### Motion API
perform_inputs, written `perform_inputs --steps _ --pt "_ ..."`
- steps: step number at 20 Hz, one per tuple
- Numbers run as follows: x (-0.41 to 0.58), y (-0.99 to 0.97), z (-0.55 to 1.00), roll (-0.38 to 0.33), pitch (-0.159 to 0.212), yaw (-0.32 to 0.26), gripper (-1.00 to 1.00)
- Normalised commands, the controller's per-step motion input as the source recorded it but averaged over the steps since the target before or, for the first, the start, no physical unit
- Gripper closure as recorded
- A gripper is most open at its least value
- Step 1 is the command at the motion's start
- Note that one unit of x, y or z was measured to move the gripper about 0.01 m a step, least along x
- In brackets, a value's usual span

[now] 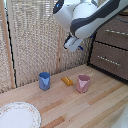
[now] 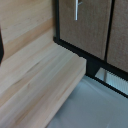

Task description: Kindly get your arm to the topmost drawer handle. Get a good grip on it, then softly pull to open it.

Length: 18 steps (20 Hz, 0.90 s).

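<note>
Above the bare tabletop (image 1: 75, 107), arm (image 1: 82, 17) short of the drawer (image 1: 114, 31); pincer (image 1: 79, 48) opening unclear.

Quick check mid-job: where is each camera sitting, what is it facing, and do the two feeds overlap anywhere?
Exterior view: off the arm, looking down over the wooden table toward the drawers at its right; the arm and gripper show at top.
Wrist view: on the wrist, facing the table edge and a drawer handle; no gripper visible.
Shared: table and drawers.
</note>
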Motion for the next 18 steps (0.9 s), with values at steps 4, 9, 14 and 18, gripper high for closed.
perform_inputs --steps 4,9,14,18 --pt "-0.034 -0.14 0.00 -0.341 -0.135 0.187 -1.00" --pt "-0.005 -0.14 0.00 -0.298 -0.163 0.195 -1.00" --pt "0.038 -0.37 0.01 -0.228 -0.091 0.119 -1.00" --pt "0.031 -0.59 0.06 -0.243 0.004 0.019 -1.00"
